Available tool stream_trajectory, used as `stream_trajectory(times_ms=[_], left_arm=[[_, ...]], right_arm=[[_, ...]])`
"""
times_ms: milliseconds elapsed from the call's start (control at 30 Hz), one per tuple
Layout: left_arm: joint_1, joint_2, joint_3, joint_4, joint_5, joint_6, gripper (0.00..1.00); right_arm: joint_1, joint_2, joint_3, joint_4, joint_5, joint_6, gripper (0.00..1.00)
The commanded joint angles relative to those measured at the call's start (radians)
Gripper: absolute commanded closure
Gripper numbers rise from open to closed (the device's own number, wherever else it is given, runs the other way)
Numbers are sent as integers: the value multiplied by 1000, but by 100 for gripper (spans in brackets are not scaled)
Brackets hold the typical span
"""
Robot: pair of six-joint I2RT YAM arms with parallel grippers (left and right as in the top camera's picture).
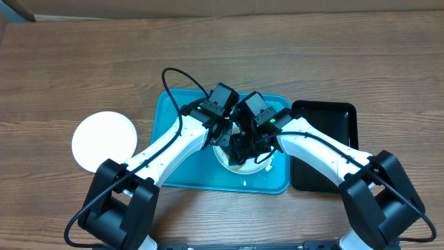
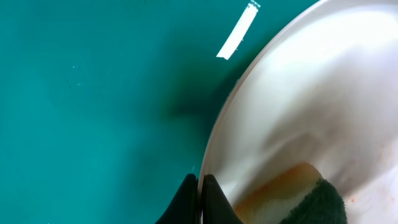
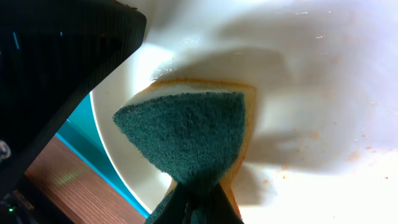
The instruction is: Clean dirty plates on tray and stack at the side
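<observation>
On turquoise rectangular plastic tray, left gripper pinches smeared round white plate rim; right gripper clamps green-yellow sponge. Plate likely stiff, slick: hold by rim.

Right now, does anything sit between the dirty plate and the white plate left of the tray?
Nothing loose. Only the tray rim and the left arm lie between the dirty plate and the white plate.

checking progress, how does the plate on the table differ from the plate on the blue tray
The table plate looks clean; the tray plate carries orange specks. The table plate lies free; the tray plate's rim is pinched by the left gripper and a sponge rests on it. Both are round.
</observation>
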Motion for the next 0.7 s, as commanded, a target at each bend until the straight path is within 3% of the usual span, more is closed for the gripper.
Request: stream_trajectory(times_ms=[0,200,367,500,667], left_arm=[[-2,8,3,17,-14,-11,96],[-2,8,3,16,-15,-16,96],[-1,8,3,16,-15,-26,96],[-1,8,3,17,-15,-26,96],[-1,8,3,19,-14,-34,96]], right_arm=[[6,-2,-21,-14,-7,12,96],[-78,-2,-21,-20,-6,137,96],[-112,-2,-21,-40,-18,144,96],[-97,-2,-21,-35,-235,-138,96],[-68,-2,-21,-87,-228,-200,96]])
